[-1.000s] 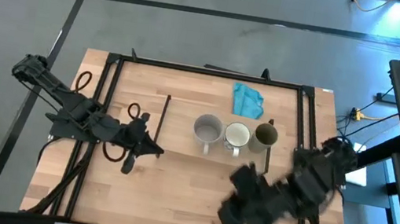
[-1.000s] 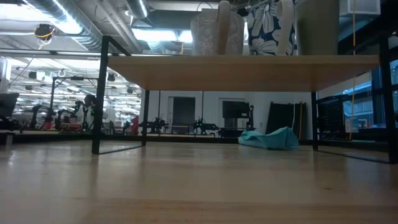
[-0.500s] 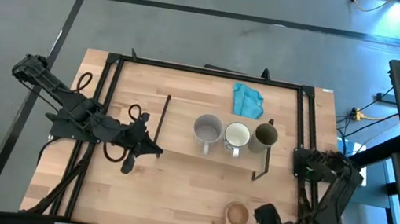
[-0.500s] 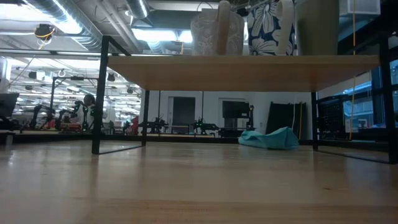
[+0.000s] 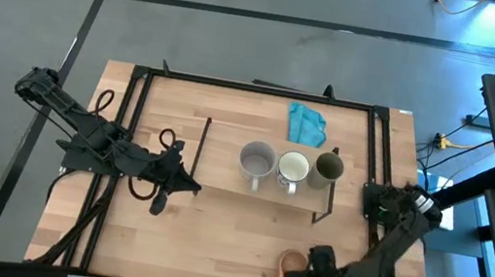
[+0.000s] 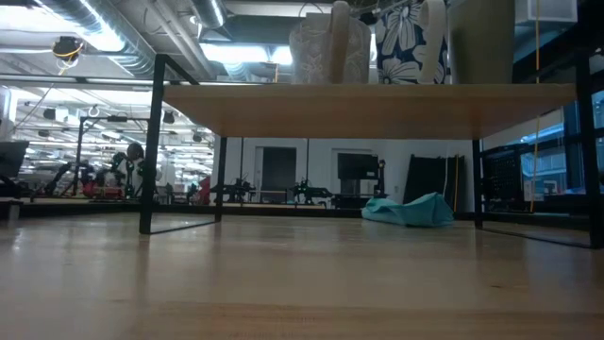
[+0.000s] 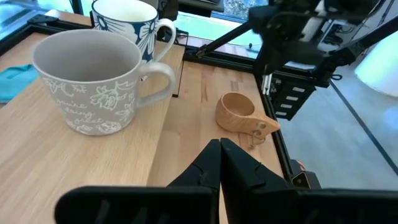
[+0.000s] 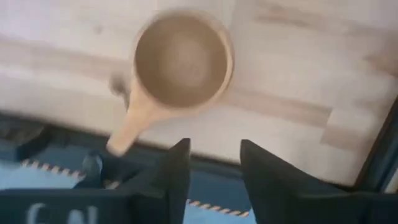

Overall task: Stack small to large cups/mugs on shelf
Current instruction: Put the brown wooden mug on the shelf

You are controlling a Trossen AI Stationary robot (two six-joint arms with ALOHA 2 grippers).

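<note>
Three cups stand in a row on the shelf (image 5: pixel 225 160): the grey cup (image 5: pixel 257 162) with its handle, then the white cup (image 5: pixel 292 169) touching it, then the olive-green cup (image 5: pixel 326 169) at the end nearest the right arm. Only the wooden cup (image 5: pixel 291 264) is off the shelf; it sits upright on the table (image 5: pixel 212 241) near the front edge, well apart from the others, its long handle pointing toward that edge. The right gripper (image 8: pixel 210 163) hangs just above the wooden cup, a little toward the table's edge, with its fingers (image 8: pixel 177 165) spread apart and holding nothing. The left gripper (image 5: pixel 189 185) is held high by the shelf's left end, its fingers pressed together, empty. Behind the shelf, near the table's far side, lies a crumpled teal cloth (image 5: pixel 306 123). From table height the shelf's board spans the view on black wire legs, the cups' bases showing above it.
</note>
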